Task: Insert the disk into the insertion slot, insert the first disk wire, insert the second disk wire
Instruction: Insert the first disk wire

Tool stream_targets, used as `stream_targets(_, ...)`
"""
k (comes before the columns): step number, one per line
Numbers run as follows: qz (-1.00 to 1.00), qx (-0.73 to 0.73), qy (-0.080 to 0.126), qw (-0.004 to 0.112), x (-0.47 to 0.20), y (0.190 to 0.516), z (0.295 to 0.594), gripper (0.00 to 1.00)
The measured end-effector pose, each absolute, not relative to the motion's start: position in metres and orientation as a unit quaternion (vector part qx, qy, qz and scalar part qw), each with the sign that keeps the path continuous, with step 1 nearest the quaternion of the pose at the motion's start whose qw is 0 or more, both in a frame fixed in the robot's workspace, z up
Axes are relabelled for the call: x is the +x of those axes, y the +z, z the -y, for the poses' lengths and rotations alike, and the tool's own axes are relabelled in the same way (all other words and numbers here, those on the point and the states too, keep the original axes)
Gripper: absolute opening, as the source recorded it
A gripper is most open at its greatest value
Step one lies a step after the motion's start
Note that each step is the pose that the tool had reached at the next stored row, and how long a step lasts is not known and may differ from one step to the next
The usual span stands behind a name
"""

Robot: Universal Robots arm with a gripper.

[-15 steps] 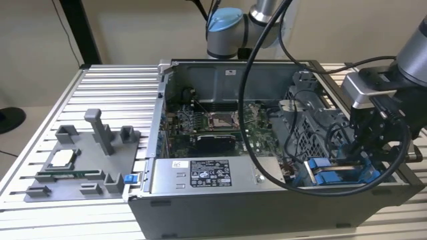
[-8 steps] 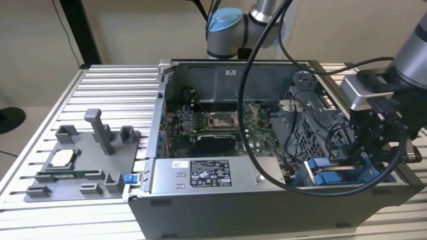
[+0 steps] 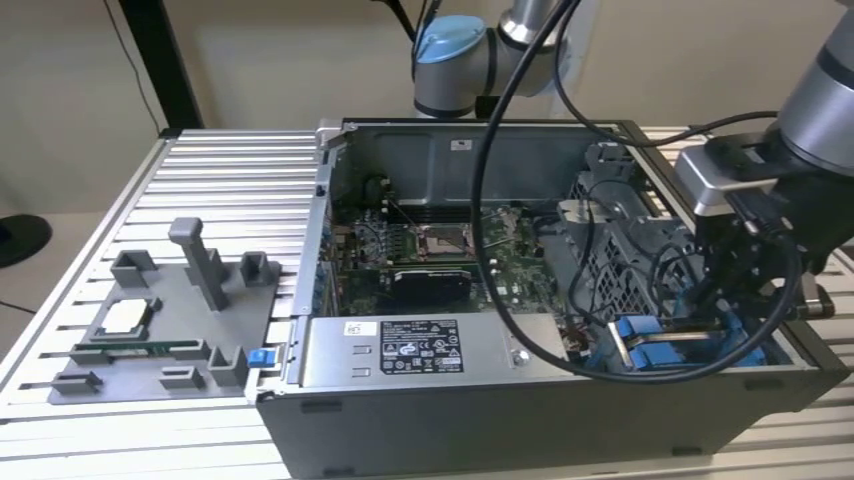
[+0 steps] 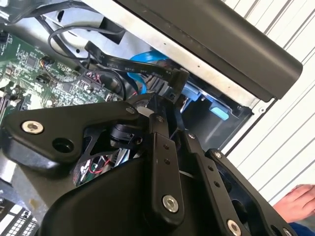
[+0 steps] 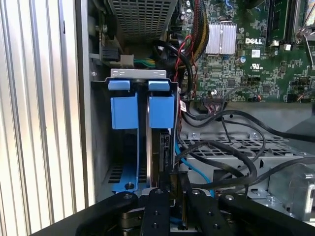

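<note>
Black claw (image 5: pixel 176 196) clamping black wire connector (image 4: pixel 172 87) beside blue-railed grey metal insertion slot (image 5: pixel 123 112), hanging at three o'clock of grey computer case (image 3: pixel 534 420).

Wall (image 3: pixel 267 70): plain beige, well beyond the gripper (image 3: pixel 721 320).
Table (image 3: pixel 227 190): pale ribbed metal slats, below and around the gripper.
Post (image 3: pixel 158 60): black upright, well apart from the gripper.

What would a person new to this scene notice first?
First, the open dark grey computer case on the slatted metal table, its green circuit board exposed. Then the bright blue plastic rails of the drive bay at the exterior view's right, with the black gripper close to them.
</note>
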State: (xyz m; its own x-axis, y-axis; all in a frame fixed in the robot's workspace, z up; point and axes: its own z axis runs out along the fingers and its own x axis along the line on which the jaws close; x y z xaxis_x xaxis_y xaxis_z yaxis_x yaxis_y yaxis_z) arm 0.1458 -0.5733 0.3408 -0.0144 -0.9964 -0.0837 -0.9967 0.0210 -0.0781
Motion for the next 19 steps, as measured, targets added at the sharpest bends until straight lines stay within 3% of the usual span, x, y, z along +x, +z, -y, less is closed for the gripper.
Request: stream_targets(19,-0.715,-0.696,-0.008,0.066,0.1403,0.34,0.5769,0.0)
